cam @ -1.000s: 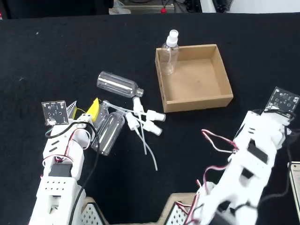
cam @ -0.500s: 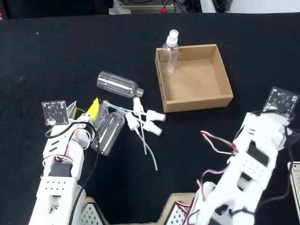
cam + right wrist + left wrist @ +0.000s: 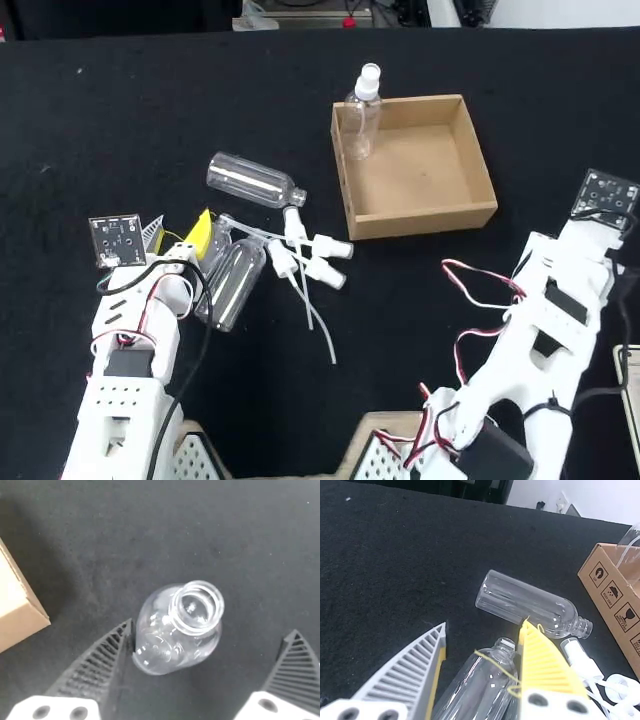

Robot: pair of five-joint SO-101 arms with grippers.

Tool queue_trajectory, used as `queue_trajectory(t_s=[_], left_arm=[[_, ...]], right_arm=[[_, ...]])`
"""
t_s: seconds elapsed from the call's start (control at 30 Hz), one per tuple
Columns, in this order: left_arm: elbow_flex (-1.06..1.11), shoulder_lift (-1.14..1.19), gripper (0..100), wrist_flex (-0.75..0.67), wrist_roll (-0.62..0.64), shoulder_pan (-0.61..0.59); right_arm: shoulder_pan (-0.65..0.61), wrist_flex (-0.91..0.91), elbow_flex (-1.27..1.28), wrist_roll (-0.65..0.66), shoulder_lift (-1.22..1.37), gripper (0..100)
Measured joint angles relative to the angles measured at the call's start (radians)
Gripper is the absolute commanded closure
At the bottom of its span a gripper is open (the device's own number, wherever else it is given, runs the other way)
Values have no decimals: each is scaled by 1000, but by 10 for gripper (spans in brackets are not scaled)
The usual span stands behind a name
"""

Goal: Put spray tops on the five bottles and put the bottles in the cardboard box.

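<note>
Not much of the job is finished. One capped bottle (image 3: 362, 118) stands upright at the far left corner of the cardboard box (image 3: 420, 220). From where I stand I can't tell whether it is just inside the wall or against it. The floor of the box looks bare.

The other bottles have no tops. A lying bottle (image 3: 250, 180) rests on its side on the black table (image 3: 120, 100), near the box and well apart from both arms. Closer to the left arm, two more lie side by side. The left claw (image 3: 484, 625) is spread open over the near bottle (image 3: 480, 680), with one finger on each side of its open neck, and I don't see it pinching. The loose spray tops (image 3: 327, 271) lie in a tangle just beside these two bottles, their thin tubes trailing toward the arms. I make it about four, though they overlap.

On the other side, the right claw (image 3: 212, 627) hangs wide open over a standing bottle (image 3: 195, 605). It holds nothing, and only its right finger is clear of the glassy sides. That bottle stands near a corner of the box.

By my reckoning four bottles need tops, and most or all five need boxing.
</note>
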Motion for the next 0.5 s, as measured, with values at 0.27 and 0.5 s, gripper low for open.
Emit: queue_trajectory(t_s=[0.27,0.5], left_arm=[[0,0,770,0,0,0],[0,0,770,0,0,0]], right_arm=[[0,-133,31,0,0,657],[0,-183,38,0,0,677]])
